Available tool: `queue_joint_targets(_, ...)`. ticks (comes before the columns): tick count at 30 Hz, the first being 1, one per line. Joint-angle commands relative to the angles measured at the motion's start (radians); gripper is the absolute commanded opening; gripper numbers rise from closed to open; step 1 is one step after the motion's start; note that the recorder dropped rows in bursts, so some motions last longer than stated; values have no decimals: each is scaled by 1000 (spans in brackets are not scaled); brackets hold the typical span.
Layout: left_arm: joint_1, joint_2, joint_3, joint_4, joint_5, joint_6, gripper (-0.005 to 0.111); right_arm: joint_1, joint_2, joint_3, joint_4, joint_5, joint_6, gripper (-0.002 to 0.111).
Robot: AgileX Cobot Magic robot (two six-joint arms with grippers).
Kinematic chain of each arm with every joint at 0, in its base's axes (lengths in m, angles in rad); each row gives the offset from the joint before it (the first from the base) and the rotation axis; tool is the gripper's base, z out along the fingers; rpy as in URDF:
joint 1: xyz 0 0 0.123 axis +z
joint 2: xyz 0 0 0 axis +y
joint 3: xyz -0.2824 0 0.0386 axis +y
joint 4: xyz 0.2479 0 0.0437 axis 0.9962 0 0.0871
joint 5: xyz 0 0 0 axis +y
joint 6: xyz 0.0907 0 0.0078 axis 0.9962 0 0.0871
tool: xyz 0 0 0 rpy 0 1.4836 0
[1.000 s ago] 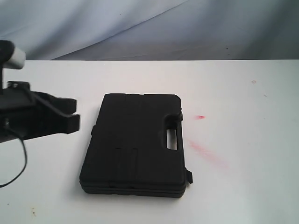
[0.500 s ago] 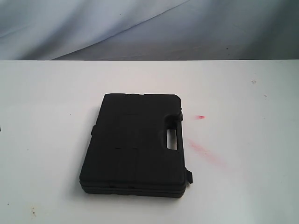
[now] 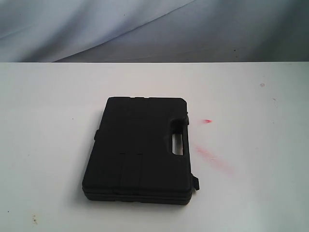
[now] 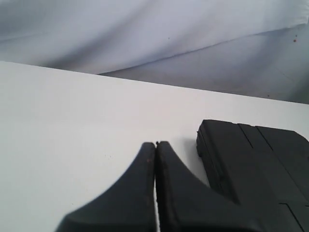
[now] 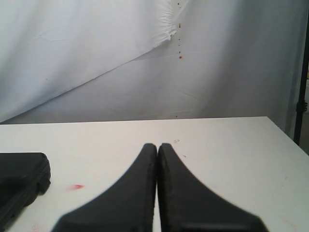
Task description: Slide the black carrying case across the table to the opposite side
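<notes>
The exterior camera looks down at a slant across the bench (image 3: 251, 193) toward the cloth backdrop (image 3: 96, 24), the black case (image 3: 140, 150) mid-frame. Each wrist camera sits low behind the left gripper (image 4: 155, 145) or right gripper (image 5: 157, 145), facing that backdrop. All three share the case, the left nearest.

The carrying case (image 3: 137, 150) lies flat on the table (image 3: 251, 96), roughly mid-table. In the exterior view the handle opening (image 3: 176, 145) sits in the case's right-hand portion. A latch tab (image 3: 195, 182) projects from the case's near right corner. A small smudge (image 3: 207, 121) lies on the table right of the case, near its far right corner. A long smudge (image 3: 212, 157) lies right of the case, level with the handle opening. Specks (image 3: 34, 220) lie well left of the case, toward the near edge. The cloth backdrop (image 3: 145, 29) hangs behind the case, beyond the table's far edge. The left gripper (image 4: 155, 145) stands over the table near a corner of the case. The right gripper (image 5: 157, 145) stands well apart from the case, with the small smudge between them.
</notes>
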Motion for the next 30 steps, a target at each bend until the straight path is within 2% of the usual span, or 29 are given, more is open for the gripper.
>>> queue_joint_targets(1,15,-87,42,-17,-25,27,0,-6,-4,4,2,0,0,0)
queue_joint_targets(13,15,-269,53,47,19,62,0,-6,-4,4,2,0,0,0)
queue_joint_targets(22,13,-269,53,121,43,-4,0,-6,-4,4,2,0,0,0)
queue_joint_targets(30,13,-269,53,93,48,7,0,-6,-4,4,2,0,0,0)
